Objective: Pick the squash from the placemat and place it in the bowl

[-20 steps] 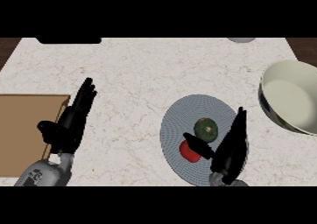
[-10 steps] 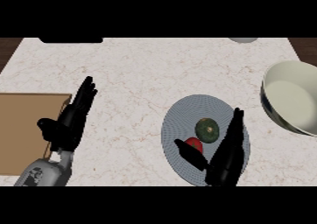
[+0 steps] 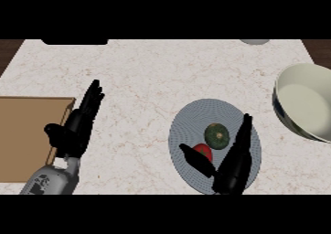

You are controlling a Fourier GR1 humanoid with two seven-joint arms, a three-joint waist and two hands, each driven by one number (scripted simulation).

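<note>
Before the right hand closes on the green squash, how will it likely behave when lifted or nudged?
The squash looks round and smooth, so it may roll across the flat grey placemat if nudged. It appears small and compact, probably stiff and fairly light. The red item lies right beside it, so the open right hand could bump that too.

Desk (image 3: 161, 77): pale marbled top with faint tan veining, spanning almost the full view. Directly on it: round grey placemat (image 3: 195, 121) right of centre near the lower edge; large cream bowl (image 3: 310, 107) at the right edge, apart from the placemat; brown board (image 3: 23, 137) at the left edge. Dark object (image 3: 75, 42) and small grey object (image 3: 254, 41) at the far edge, unidentifiable.
</note>
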